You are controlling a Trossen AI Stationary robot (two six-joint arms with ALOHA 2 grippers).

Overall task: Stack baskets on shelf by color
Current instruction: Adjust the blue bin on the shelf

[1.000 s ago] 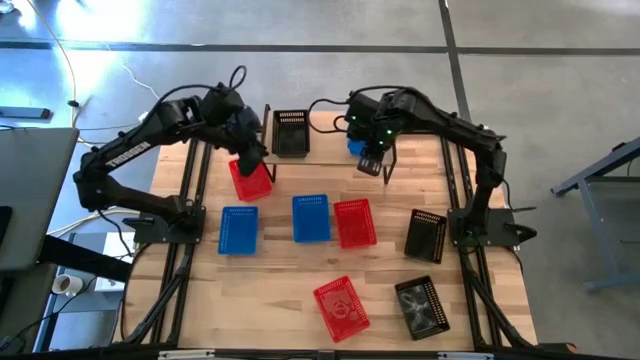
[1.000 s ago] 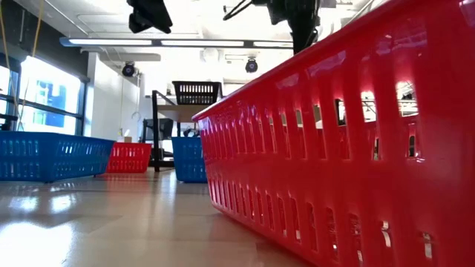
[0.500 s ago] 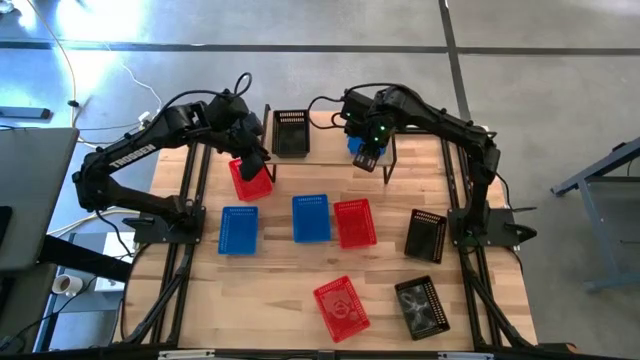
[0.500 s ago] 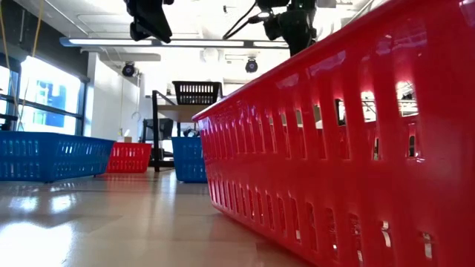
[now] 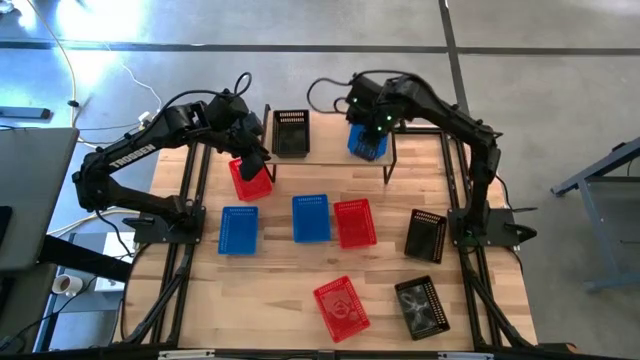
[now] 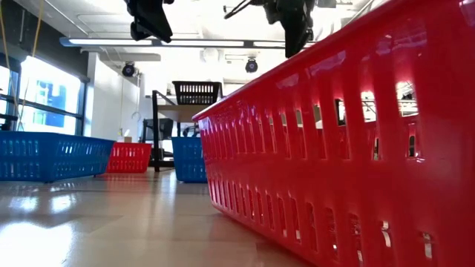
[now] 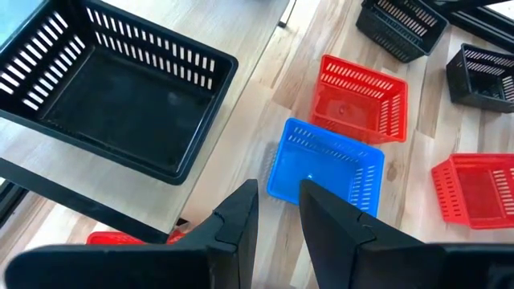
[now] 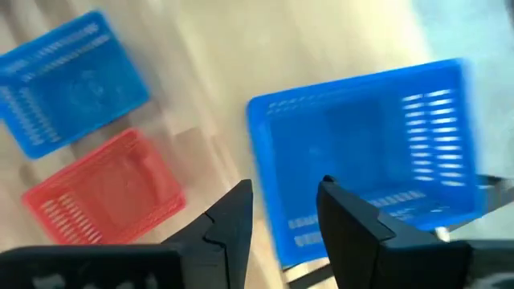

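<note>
The shelf stands at the table's far side. A black basket sits on its left end and a blue basket on its right end. My right gripper hangs open just above the blue basket, at its near side, with nothing between its fingers. My left gripper is open and empty, high over a red basket that rests on the table left of the shelf. In the left wrist view the black basket lies on the plank.
On the table lie two blue baskets, two more red baskets and two black baskets. The near red basket fills the low view's right. The shelf's middle is bare plank.
My right gripper has moved in over the blue basket toward the table's far edge and a little up, staying open. The blue basket has stayed on the shelf's right end and still shows only in part from above.
</note>
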